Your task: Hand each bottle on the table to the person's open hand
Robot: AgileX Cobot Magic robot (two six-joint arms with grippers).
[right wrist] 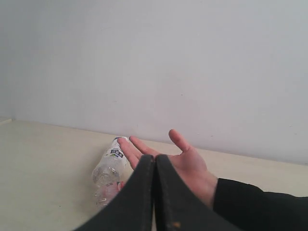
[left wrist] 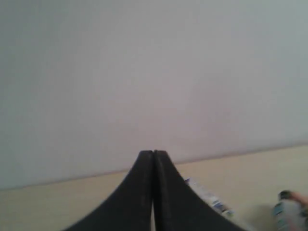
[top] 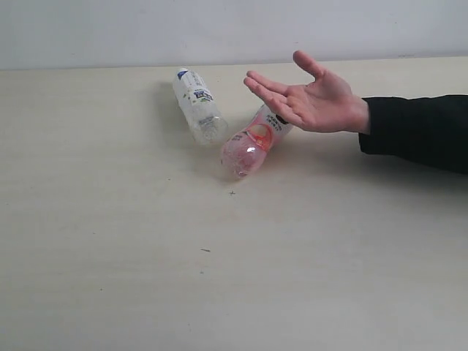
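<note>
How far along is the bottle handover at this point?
Done: nothing shows as delivered; the person's open hand is empty. In hand: nothing; the robot's left hand and right hand are shut, gripping nothing. Left: the clear bottle and pink bottle both lie on the table.

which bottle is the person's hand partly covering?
The pink-tinted clear plastic bottle: its neck end disappears behind the person's open hand. The colourless white-labelled plastic bottle lies apart from it.

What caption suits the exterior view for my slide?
Clear bottle and pink bottle lie on their sides on the table; an open hand overlaps the pink one's cap end.
</note>
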